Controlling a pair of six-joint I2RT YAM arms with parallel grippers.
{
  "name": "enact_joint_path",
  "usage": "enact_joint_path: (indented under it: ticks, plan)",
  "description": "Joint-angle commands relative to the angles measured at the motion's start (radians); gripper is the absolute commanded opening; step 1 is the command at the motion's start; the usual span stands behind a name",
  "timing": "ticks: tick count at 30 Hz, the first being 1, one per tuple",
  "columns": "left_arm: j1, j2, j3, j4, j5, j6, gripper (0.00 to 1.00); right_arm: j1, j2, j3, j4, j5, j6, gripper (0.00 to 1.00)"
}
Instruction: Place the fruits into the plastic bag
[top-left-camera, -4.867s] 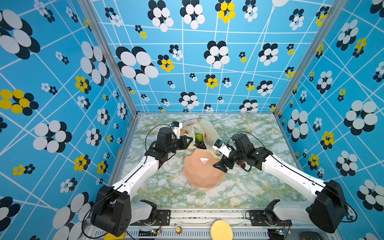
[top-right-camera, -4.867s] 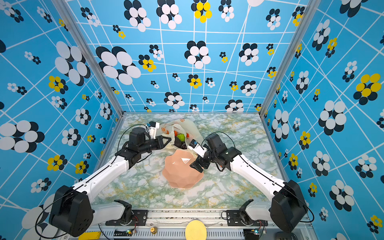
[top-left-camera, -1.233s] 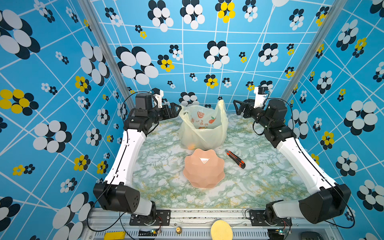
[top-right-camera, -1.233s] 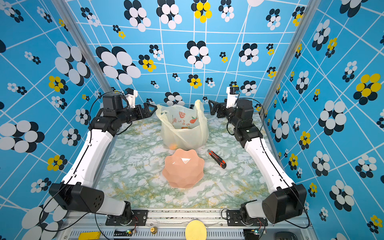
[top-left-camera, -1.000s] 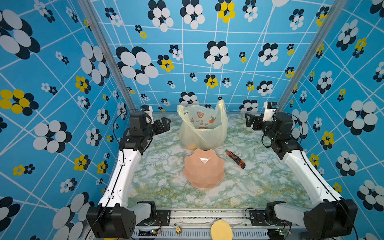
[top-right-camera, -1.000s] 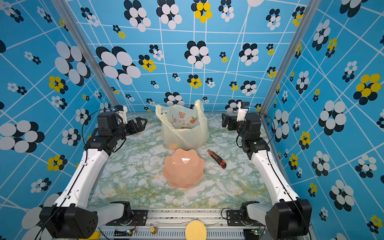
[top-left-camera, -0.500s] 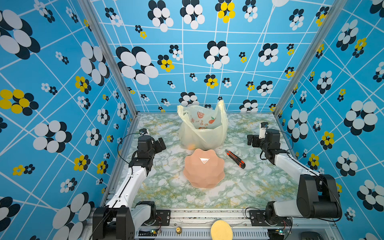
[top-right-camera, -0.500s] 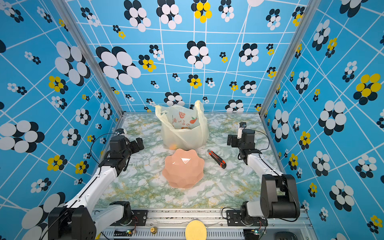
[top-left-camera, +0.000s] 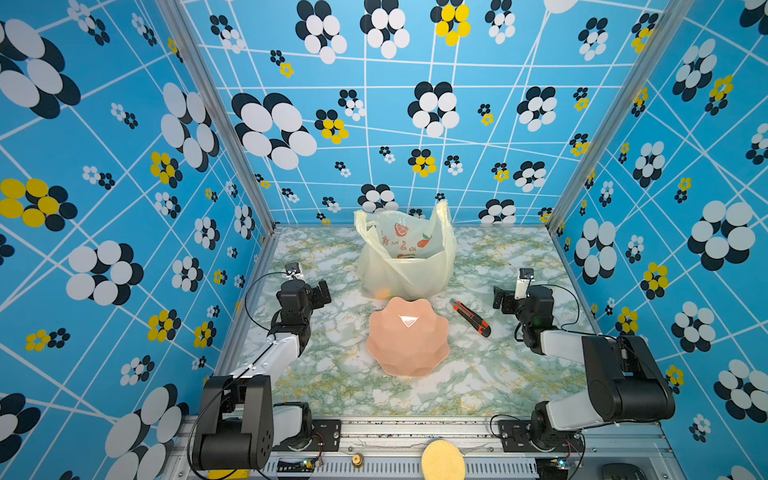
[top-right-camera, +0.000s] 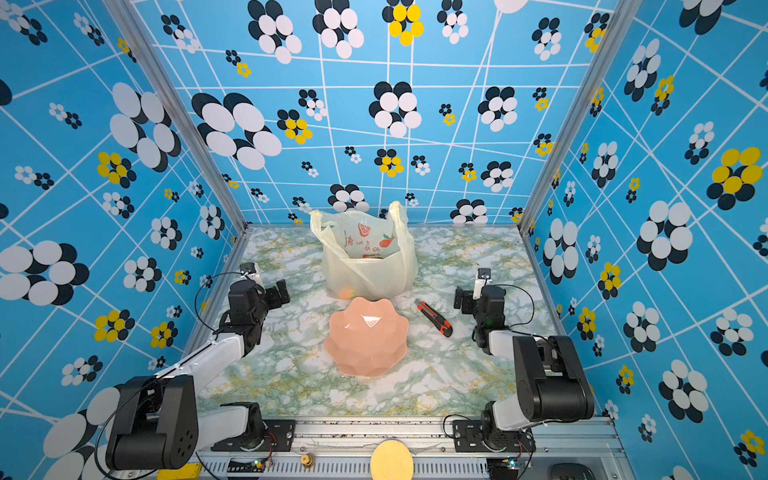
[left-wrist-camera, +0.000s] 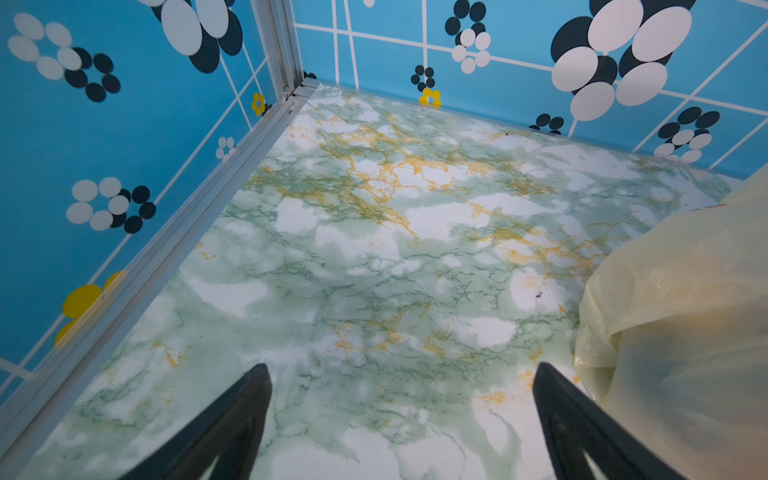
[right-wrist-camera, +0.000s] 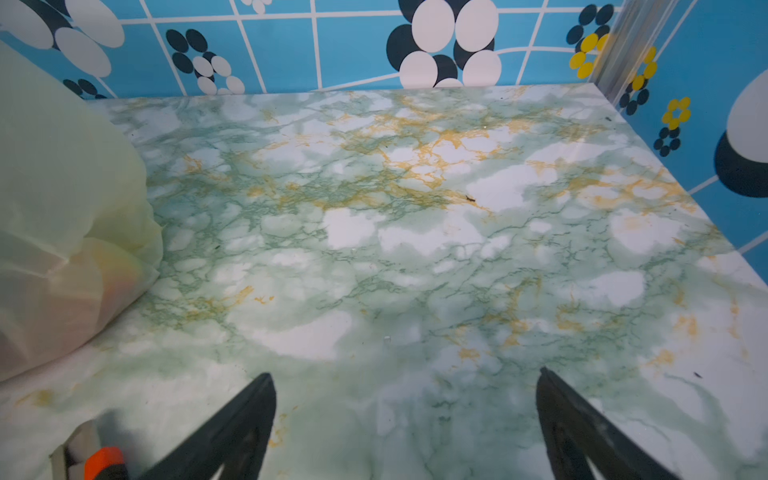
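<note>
Roundabout, flowered blue walls (top-left-camera: 124, 145) box the marbled table (top-left-camera: 332, 374) where left pincer (left-wrist-camera: 400, 365) and right pincer (right-wrist-camera: 405, 373) gape released.

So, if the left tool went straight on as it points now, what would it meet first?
Ahead of the left tool lies only marble table, then the back wall; the plastic bag sits beside that line. Depth is unclear.
</note>
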Motion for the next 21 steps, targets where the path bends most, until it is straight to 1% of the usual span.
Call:
enact_joint_path:
  ticks: [1, 2, 4, 7, 8, 10, 11, 13, 15, 17, 19, 21]
  plan:
    - [0.006, 0.036, -0.043, 0.164, -0.016, 0.075, 0.99, -0.006, 0.075, -0.108, 0.363, 0.054, 0.009, 0.99]
    - [0.008, 0.050, -0.049, 0.185, -0.018, 0.064, 0.99, -0.005, 0.075, -0.120, 0.397, 0.068, 0.013, 0.99]
    - [0.006, 0.084, -0.060, 0.229, -0.002, 0.067, 0.99, -0.005, 0.047, -0.105, 0.322, 0.084, 0.020, 0.99]
    - [0.001, 0.144, -0.082, 0.300, 0.004, 0.074, 0.99, -0.005, 0.065, -0.068, 0.282, 0.074, 0.018, 0.99]
    - [-0.002, 0.160, -0.096, 0.341, 0.004, 0.078, 0.99, -0.005, 0.055, -0.049, 0.225, 0.079, 0.017, 0.99]
    - [-0.010, 0.191, -0.123, 0.428, 0.008, 0.091, 0.99, -0.005, 0.060, -0.016, 0.174, 0.083, 0.020, 0.99]
    - [-0.016, 0.201, -0.131, 0.444, 0.011, 0.097, 0.99, -0.005, 0.057, -0.005, 0.145, 0.079, 0.018, 0.99]
    - [-0.025, 0.234, -0.143, 0.498, 0.014, 0.109, 0.99, -0.005, 0.057, -0.006, 0.149, 0.078, 0.018, 0.99]
    - [-0.026, 0.292, -0.156, 0.589, 0.014, 0.122, 0.99, -0.005, 0.058, -0.006, 0.149, 0.079, 0.018, 0.99]
    - [-0.028, 0.268, -0.133, 0.494, 0.018, 0.112, 0.99, -0.006, 0.058, -0.007, 0.149, 0.079, 0.017, 0.99]
    - [-0.034, 0.281, -0.135, 0.527, 0.006, 0.124, 0.99, -0.005, 0.059, -0.007, 0.152, 0.078, 0.018, 0.99]
    - [-0.035, 0.278, -0.131, 0.512, 0.007, 0.120, 0.99, -0.005, 0.058, -0.007, 0.151, 0.079, 0.017, 0.99]
